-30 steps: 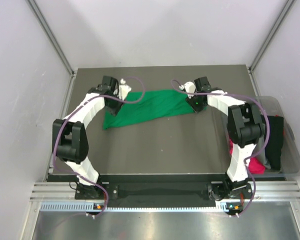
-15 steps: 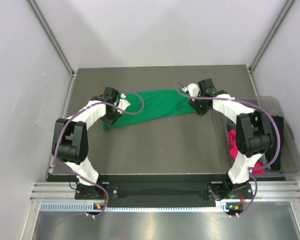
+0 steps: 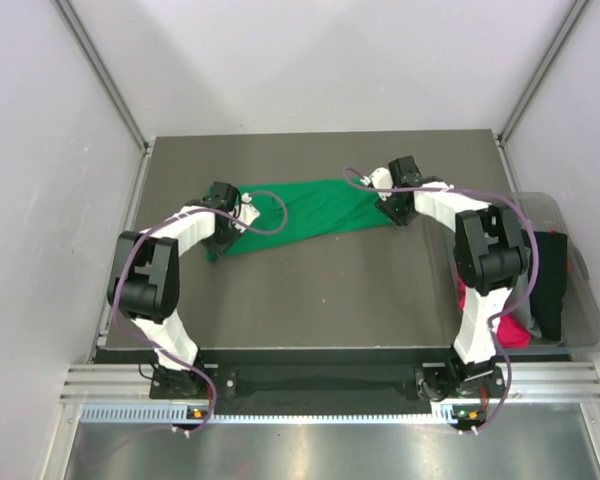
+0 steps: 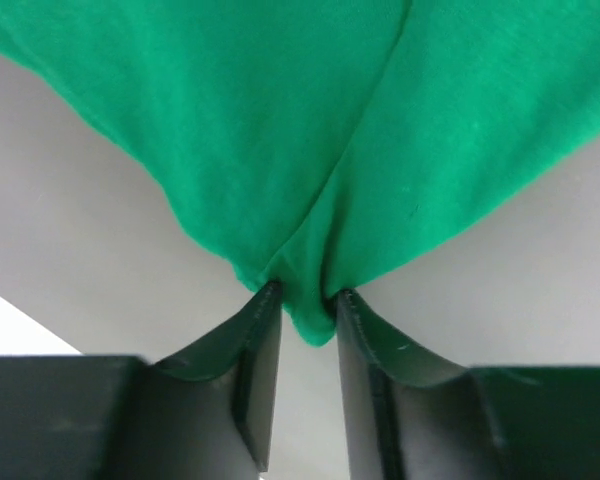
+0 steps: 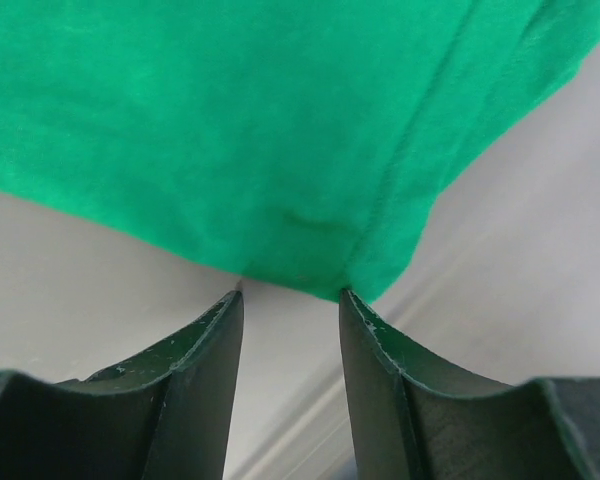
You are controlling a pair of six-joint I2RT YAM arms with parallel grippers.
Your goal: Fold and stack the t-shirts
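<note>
A green shirt [image 3: 305,208] lies in a long, rumpled strip across the far half of a dark tabletop [image 3: 330,290]. The left end effector [image 4: 305,295] is closed on the shirt's left end, with a tuck of green cloth pinched between its fingers. The right end effector [image 5: 290,295] stands open at the shirt's right edge, fingertips just at the hem and tabletop showing between them. A clear bin [image 3: 580,330] at the right holds a pink shirt [image 3: 510,330] and a black shirt [image 3: 550,280].
</note>
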